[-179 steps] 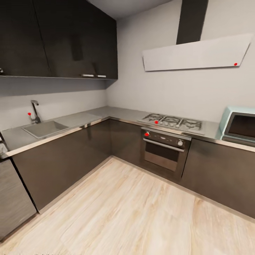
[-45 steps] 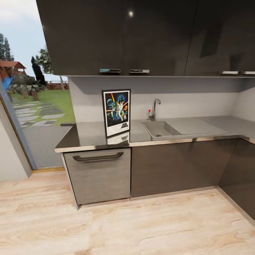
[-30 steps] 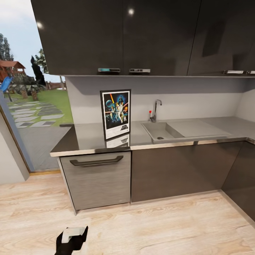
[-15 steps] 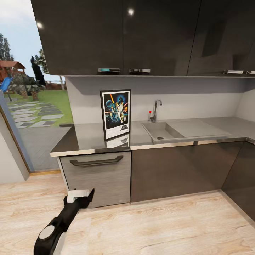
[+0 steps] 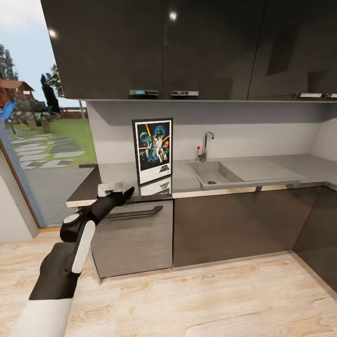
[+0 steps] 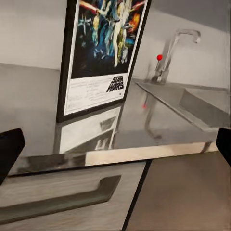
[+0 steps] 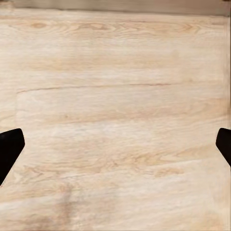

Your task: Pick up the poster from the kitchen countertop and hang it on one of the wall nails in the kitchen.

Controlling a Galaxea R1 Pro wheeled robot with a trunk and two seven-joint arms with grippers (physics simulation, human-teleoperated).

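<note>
Poster (image 5: 153, 150) upright on the kitchen countertop (image 5: 117, 175), beside the sink (image 5: 211, 172) on the window side, left gripper (image 5: 120, 193) at the counter's front edge near the poster, fingers spread, right gripper (image 7: 115, 144) spread over wooden floor (image 7: 115, 96)

Colourful black-framed poster (image 5: 153, 150), glossy grey countertop (image 5: 262, 169), pale wood-grain floor (image 5: 210, 299)

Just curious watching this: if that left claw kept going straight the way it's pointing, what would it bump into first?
Probably the poster standing on the kitchen countertop; the open left gripper aims over the counter's front edge toward it, though depth is hard to judge.
</note>
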